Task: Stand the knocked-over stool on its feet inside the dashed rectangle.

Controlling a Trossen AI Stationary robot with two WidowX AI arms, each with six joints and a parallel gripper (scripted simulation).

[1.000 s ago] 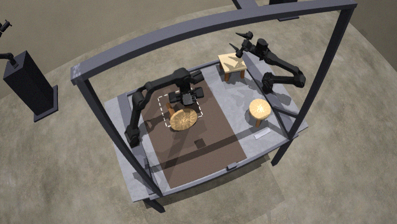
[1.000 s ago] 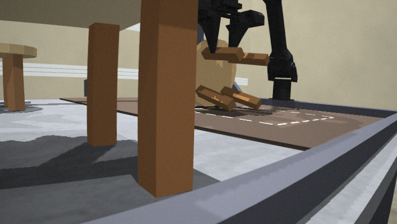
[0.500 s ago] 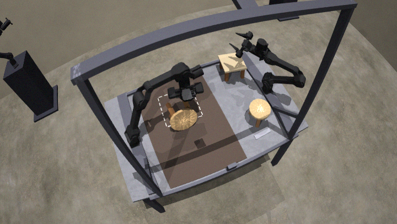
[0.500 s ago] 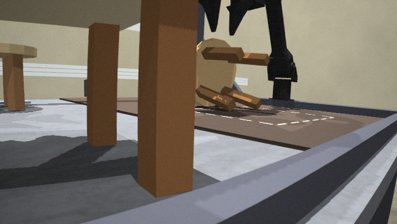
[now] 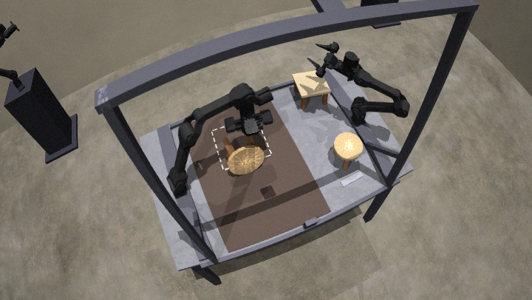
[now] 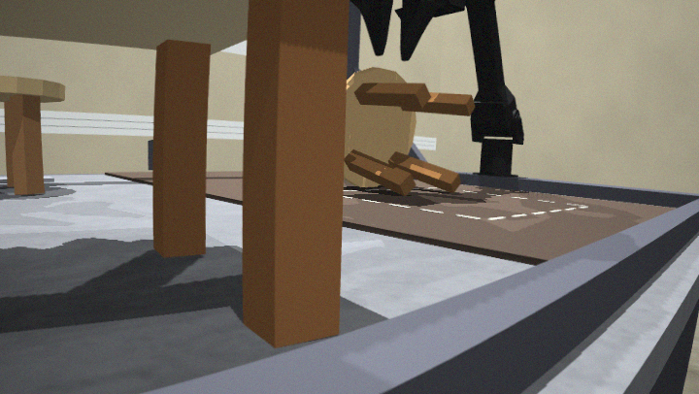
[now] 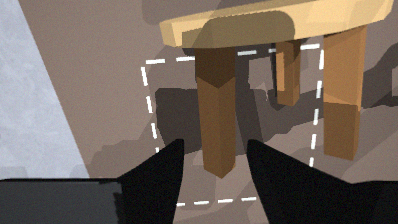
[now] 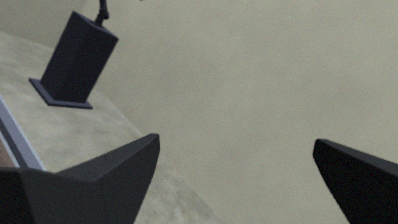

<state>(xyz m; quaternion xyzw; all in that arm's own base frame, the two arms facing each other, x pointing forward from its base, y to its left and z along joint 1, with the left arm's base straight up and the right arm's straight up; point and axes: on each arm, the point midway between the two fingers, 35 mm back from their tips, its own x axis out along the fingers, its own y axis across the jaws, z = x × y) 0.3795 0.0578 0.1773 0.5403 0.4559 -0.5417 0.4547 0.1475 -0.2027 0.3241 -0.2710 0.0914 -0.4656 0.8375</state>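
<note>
Top view: you have the stool (image 5: 245, 160) (image 6: 382, 122) (image 7: 280, 20) on its side on the brown mat (image 5: 275, 219) (image 6: 470, 240) (image 7: 100, 100), its seat raised on edge. Its legs extend over the dashed rectangle (image 5: 270, 153) (image 6: 494, 217) (image 7: 156, 62), while the seat overlaps one border and reaches outside. It is not standing on its feet.

Your left pincer (image 5: 250, 126) (image 6: 391, 56) (image 7: 215, 146) is partly spread, at a middling width, and holds nothing. In the exterior view its tips point down above the stool, with open air between them and the upper legs. In the left wrist view one leg appears in line with the gap between the fingers, untouched.

Your right pincer (image 5: 312, 52) (image 8: 234, 144) is wide and holds nothing; from the top it appears past the far edge of the desk (image 5: 312, 137) (image 6: 372, 254) (image 7: 30, 100), near the square stool (image 5: 312, 83) (image 6: 293, 171).

That square stool stands upright near the far rim. The round stool (image 5: 348, 145) (image 6: 29, 90) also stands upright, off the mat, near a white bar (image 5: 351, 179). You have a strip of bare desk between the mat's edge and both upright stools.
</note>
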